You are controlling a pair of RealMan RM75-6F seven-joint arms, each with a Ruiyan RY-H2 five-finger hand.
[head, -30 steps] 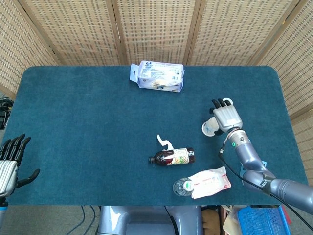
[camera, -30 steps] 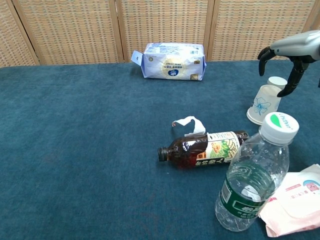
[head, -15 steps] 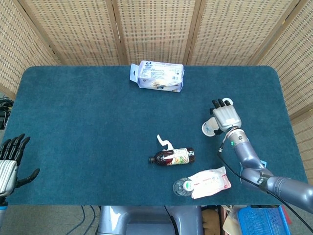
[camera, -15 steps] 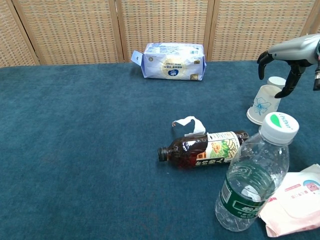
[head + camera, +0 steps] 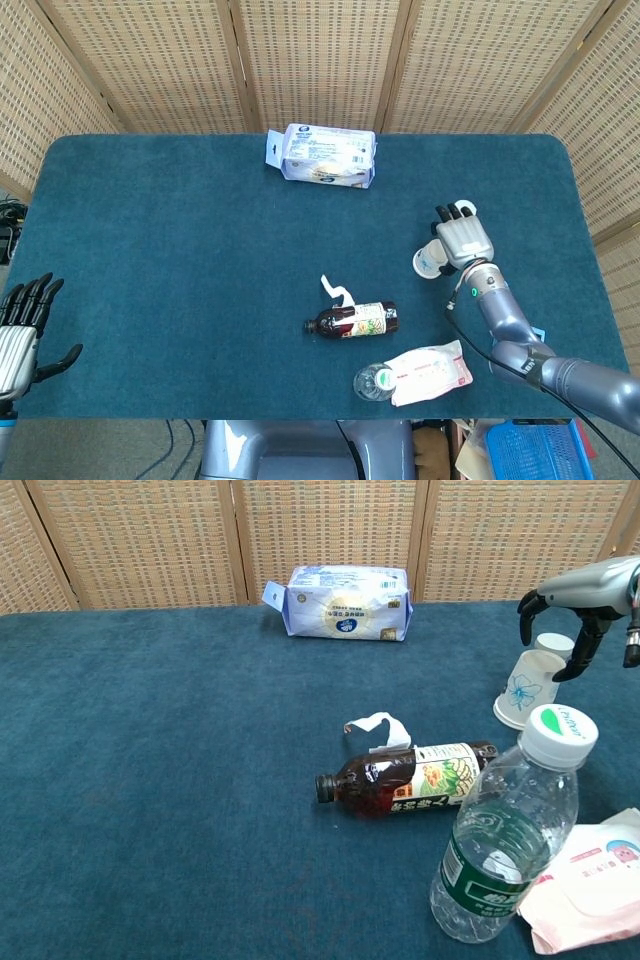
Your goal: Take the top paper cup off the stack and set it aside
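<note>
Two white paper cups sit near the table's right side. One with a blue flower print (image 5: 526, 689) lies tilted, mouth down, and a second cup (image 5: 553, 644) stands just behind it. In the head view they show as two separate white shapes, the cups (image 5: 429, 260). My right hand (image 5: 572, 598) hovers over them with its fingers arched downward and apart, gripping nothing; from above, the right hand (image 5: 465, 238) covers their right side. My left hand (image 5: 20, 332) rests off the table's left front corner, fingers spread, empty.
A brown drink bottle (image 5: 408, 775) lies on its side mid-table with a white paper scrap (image 5: 378, 728) beside it. An upright water bottle (image 5: 510, 835) and a pink wipes pack (image 5: 590, 880) are at the front right. A blue-white package (image 5: 346, 602) lies at the back.
My right hand has drawn slightly right and back toward me above the cups. The cups and the left hand have not moved.
</note>
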